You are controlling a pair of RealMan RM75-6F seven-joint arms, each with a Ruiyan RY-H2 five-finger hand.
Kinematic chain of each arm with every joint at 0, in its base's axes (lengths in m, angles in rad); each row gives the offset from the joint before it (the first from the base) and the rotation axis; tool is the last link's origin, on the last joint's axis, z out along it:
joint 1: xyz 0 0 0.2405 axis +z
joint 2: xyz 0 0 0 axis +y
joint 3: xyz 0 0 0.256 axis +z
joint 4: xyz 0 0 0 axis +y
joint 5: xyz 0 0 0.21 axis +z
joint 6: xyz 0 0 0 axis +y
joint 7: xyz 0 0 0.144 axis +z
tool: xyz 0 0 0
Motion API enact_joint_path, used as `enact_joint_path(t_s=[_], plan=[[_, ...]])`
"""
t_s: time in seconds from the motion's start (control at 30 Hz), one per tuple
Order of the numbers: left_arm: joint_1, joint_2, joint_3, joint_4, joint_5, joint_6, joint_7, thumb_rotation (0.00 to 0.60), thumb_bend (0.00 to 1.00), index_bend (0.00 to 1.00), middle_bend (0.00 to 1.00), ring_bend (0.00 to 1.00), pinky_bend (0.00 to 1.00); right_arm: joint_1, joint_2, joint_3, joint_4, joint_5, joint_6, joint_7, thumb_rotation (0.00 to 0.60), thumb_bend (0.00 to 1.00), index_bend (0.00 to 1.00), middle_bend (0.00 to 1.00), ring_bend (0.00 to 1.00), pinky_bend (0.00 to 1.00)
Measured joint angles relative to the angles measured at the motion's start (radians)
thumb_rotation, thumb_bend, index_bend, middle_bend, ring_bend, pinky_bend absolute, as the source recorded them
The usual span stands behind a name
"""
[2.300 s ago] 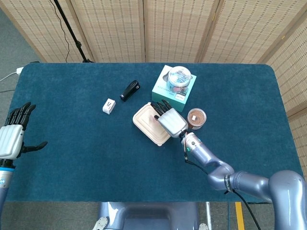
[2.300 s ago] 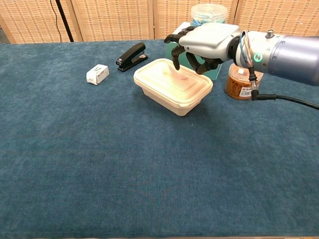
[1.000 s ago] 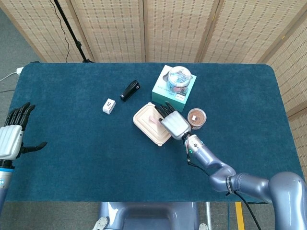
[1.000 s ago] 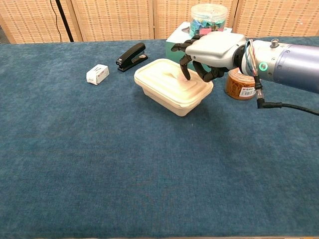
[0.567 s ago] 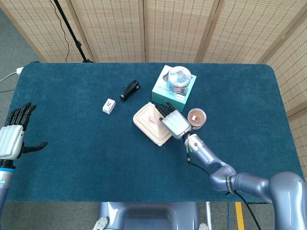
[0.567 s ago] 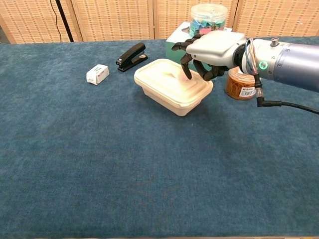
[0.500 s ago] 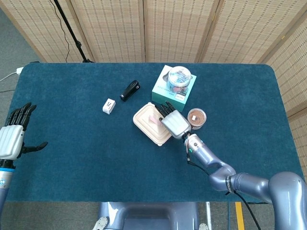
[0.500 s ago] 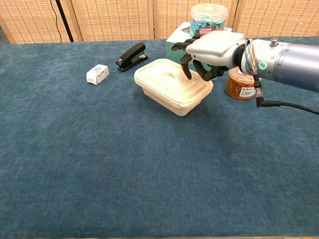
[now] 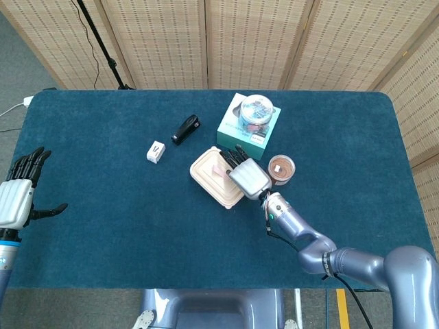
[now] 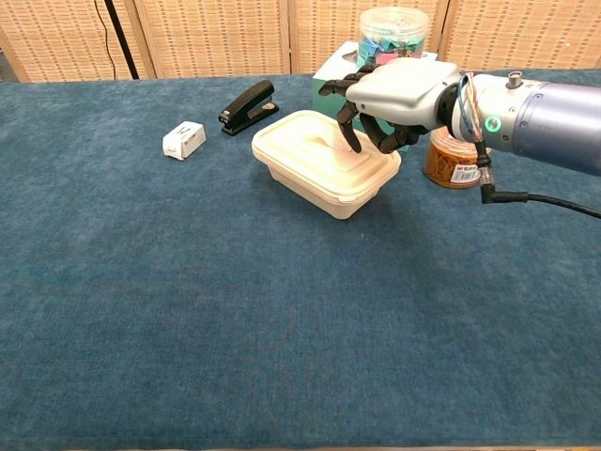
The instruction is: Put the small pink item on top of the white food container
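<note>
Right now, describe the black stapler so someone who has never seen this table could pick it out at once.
Start at the teal box with the clear jar on it, at the back of the blue table. Just to its left, behind the white food container, lies the black stapler. It is the only black, long item; the small white box nearby is pale and blocky.

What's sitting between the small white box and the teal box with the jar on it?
The black stapler lies between the small white box and the teal box; the head view shows it best.
</note>
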Motion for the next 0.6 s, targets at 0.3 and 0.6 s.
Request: enact_joint_path(t_s=[0.3, 0.6], plan=[[0.000, -0.001, 0.000, 0.000, -0.001, -0.001, 0.001, 0.600, 0.00, 0.00, 0.00, 0.00, 0.00, 0.007, -0.009, 0.016, 0.012, -0.002, 0.005, 0.014, 0.600, 1.00, 0.39, 0.00, 0.00, 0.00], [0.001, 0.000, 0.000, 0.001, 0.000, 0.000, -0.001, 0.600, 0.00, 0.00, 0.00, 0.00, 0.00, 0.004, -0.019, -0.002, 0.013, -0.017, 0.001, 0.014, 0.600, 1.00, 0.40, 0.00, 0.00, 0.00]])
